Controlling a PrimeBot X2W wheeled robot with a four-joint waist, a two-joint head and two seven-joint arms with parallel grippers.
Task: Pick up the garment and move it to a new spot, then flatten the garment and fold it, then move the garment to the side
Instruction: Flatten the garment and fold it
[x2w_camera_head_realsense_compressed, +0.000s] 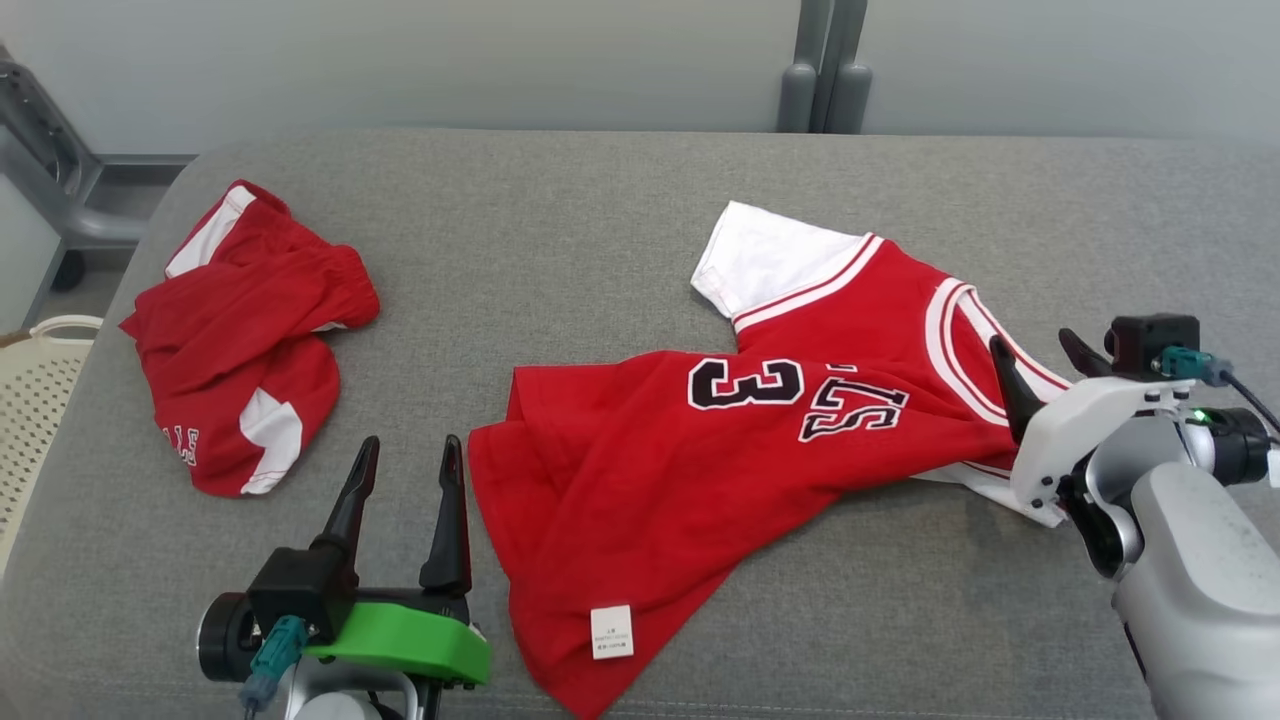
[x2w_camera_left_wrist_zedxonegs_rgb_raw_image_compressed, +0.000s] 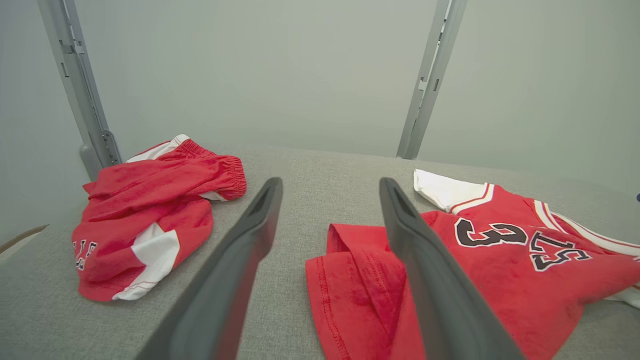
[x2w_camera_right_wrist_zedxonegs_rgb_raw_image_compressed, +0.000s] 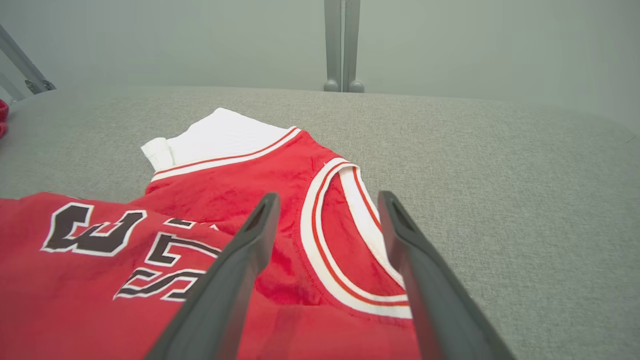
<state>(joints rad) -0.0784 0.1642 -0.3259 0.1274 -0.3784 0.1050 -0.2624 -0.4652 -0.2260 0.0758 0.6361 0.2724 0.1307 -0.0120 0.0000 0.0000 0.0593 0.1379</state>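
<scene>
At centre-right of grey table (x2w_camera_head_realsense_compressed: 600, 200), jersey (x2w_camera_head_realsense_compressed: 700, 440) lies rumpled, hem folded over. Left gripper (x2w_camera_head_realsense_compressed: 411, 442) beside hem, right gripper (x2w_camera_head_realsense_compressed: 1030, 340) at collar, both fingers parted wide, empty. You risk pinching doubled layers; jersey then won't lie flat.

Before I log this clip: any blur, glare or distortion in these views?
Head view: even light, no glare, jersey sharp. Left wrist view: near fingers soft-edged, posts splay from the wide lens. Right wrist view: fingers soft, lettering crisp.
</scene>
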